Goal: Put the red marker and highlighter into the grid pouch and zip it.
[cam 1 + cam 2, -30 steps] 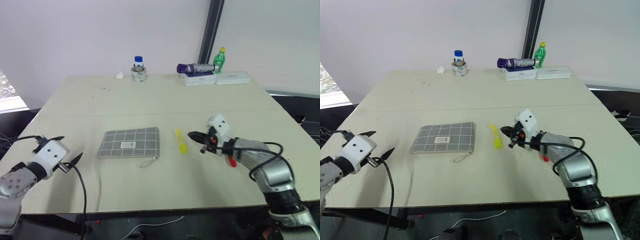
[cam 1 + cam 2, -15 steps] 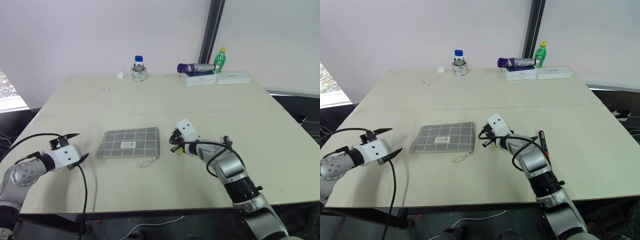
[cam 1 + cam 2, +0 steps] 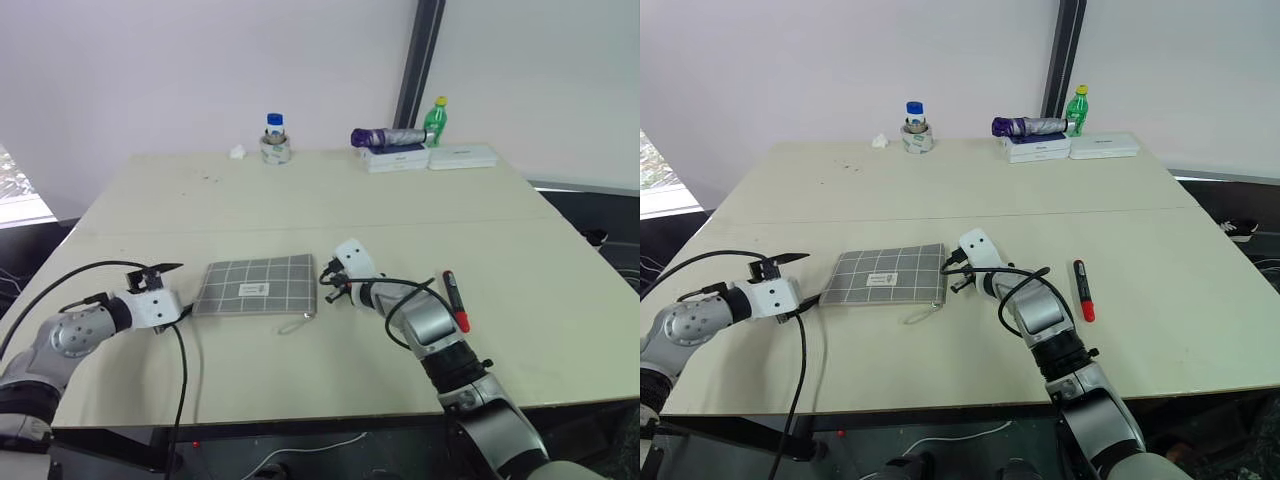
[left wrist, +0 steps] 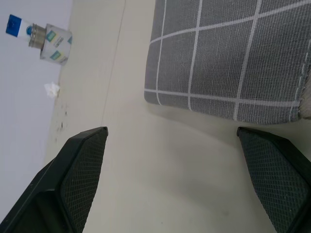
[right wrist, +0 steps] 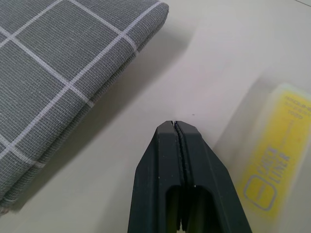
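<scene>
a: both arms are closing in on the flat grey fabric grid pouch (image 3: 259, 285) with white grid lines compared with a second ago; the right gripper (image 3: 958, 277) is now sitting just off the pouch's right edge, and the left gripper (image 3: 172, 292) is now arriving at its left edge.

b: how are the pincers standing?

a: the left one is gaping wide, its black fingers (image 4: 80, 165) straddling the pouch's far-left corner without touching it. the right one is pressed together on nothing, its tip hovering over bare tabletop (image 3: 300, 200) between pouch and the chunky bright yellow highlighter (image 5: 274, 155).

b: and the pens?

a: the highlighter is lying just right of the pouch, beside the right gripper. the short black-and-red marker (image 3: 1081, 290) is resting well apart, further right on the table.

b: so what is the step calling for?

a: i'm judging it as opening the pouch. the thin cord pull (image 3: 296, 324) is trailing off the near-right corner. the left pincer should be pinning the fabric flat while the right one is spreading first, then catching the cord and drawing along the zip line, not lifting, or the pouch is likely sliding.
</scene>
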`<state>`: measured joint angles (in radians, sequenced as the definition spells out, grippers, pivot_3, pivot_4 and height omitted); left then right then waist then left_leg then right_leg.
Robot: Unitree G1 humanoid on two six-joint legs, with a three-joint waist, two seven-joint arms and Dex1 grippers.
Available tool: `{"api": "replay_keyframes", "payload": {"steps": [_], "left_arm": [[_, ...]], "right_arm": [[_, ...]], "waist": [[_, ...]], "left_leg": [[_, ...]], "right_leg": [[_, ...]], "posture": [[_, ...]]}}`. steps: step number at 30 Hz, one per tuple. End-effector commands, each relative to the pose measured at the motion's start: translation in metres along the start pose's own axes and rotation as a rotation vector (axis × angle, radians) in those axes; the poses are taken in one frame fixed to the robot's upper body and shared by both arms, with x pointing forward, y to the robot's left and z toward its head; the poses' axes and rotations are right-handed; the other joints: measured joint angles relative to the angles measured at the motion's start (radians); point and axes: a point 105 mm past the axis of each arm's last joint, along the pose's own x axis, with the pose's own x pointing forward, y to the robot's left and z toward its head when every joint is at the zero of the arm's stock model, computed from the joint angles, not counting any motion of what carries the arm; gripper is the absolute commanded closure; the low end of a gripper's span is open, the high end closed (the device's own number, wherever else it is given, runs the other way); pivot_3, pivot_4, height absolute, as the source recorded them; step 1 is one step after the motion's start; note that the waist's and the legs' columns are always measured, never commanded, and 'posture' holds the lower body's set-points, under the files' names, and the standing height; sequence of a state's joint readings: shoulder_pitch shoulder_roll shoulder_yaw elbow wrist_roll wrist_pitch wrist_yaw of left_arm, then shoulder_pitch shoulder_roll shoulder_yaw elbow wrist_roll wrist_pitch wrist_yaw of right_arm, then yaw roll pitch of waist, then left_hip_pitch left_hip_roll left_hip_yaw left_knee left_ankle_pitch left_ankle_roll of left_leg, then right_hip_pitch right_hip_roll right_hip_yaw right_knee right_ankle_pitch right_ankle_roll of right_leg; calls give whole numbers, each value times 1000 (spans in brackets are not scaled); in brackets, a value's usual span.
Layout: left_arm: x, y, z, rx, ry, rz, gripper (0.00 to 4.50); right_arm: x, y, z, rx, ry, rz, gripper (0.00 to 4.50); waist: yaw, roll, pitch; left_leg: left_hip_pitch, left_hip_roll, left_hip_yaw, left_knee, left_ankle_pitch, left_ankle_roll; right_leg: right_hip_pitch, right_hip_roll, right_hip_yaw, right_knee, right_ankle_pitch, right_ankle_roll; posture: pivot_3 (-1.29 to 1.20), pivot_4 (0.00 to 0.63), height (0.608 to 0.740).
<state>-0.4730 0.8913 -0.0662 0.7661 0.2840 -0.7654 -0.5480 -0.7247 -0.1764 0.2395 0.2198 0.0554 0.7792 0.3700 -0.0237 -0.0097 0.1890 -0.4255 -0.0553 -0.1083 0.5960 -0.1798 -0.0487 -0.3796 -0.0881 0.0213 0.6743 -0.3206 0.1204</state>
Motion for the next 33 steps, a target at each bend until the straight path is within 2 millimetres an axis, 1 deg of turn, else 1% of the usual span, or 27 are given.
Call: {"api": "replay_keyframes", "payload": {"steps": [1, 6, 8, 19, 29, 33], "left_arm": [[5, -12, 4, 4, -25, -49, 0], [8, -15, 12, 1, -71, -63, 0], [10, -17, 18, 2, -102, -74, 0], [11, -21, 39, -11, -180, -104, 0], [11, -20, 43, -27, -189, -101, 0], [11, -21, 47, -32, -207, -102, 0]], "right_arm": [[0, 9, 8, -15, -23, 36, 4480], [-1, 18, 12, -31, -42, 78, 4480], [-1, 21, 12, -35, -45, 87, 4480], [-1, 26, 12, -73, -46, 111, 4480], [-2, 36, 14, -107, -62, 150, 4480], [-4, 42, 16, -123, -79, 185, 4480]], "waist": [[0, 0, 0], [-1, 0, 0], [0, 0, 0], [-1, 0, 0], [-11, 0, 0], [-19, 0, 0]], "left_leg": [[0, 0, 0, 0, 0, 0], [0, 0, 0, 0, 0, 0], [0, 0, 0, 0, 0, 0], [0, 0, 0, 0, 0, 0], [0, 0, 0, 0, 0, 0], [0, 0, -1, 0, 0, -1]], "right_leg": [[0, 0, 0, 0, 0, 0], [0, 0, 0, 0, 0, 0], [0, 0, 0, 1, 0, 0], [-1, 0, 1, 1, 0, 0], [-1, 0, 1, 1, 0, 0], [-1, 0, 1, 2, 0, 0]], "posture": [[0, 150, 740], [0, 150, 740], [0, 150, 740], [0, 150, 740], [0, 150, 740], [0, 150, 740]]}}
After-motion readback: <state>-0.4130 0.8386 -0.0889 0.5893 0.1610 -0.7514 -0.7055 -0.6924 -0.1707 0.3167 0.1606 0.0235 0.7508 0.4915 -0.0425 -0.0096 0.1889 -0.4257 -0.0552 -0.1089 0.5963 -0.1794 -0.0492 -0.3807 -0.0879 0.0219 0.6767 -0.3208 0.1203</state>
